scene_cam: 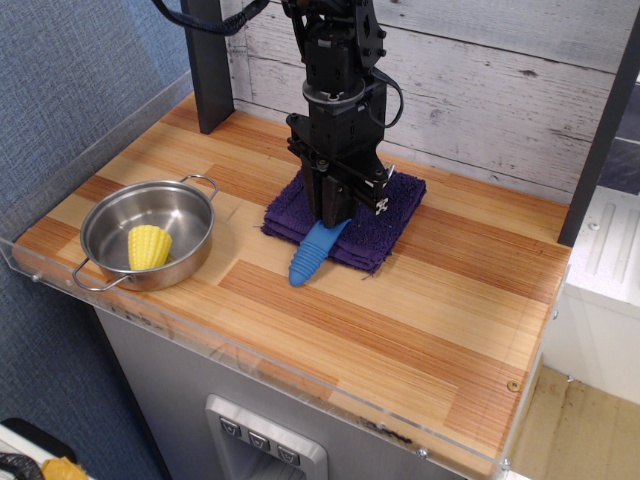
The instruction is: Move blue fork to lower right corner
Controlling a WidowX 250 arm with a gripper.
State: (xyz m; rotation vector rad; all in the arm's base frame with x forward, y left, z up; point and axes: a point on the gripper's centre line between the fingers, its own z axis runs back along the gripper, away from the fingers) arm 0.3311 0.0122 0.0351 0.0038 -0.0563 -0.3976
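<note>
The blue fork [312, 253] lies slanted, its ribbed blue handle running from the purple cloth [381, 225] down onto the wood; its metal head is hidden under the gripper. My black gripper [333, 212] stands upright over the cloth with its fingers closed together on the upper part of the fork's handle. The lower right corner [505, 395] of the striped wood tabletop, with a small round screw hole [513, 385] and a clear acrylic edge, lies far to the right and front of the gripper.
A steel pot [150, 232] holding a yellow corn cob [149, 246] sits at the left. A dark post [207, 62] stands at the back left, and a whitewashed plank wall [480, 90] runs behind the table.
</note>
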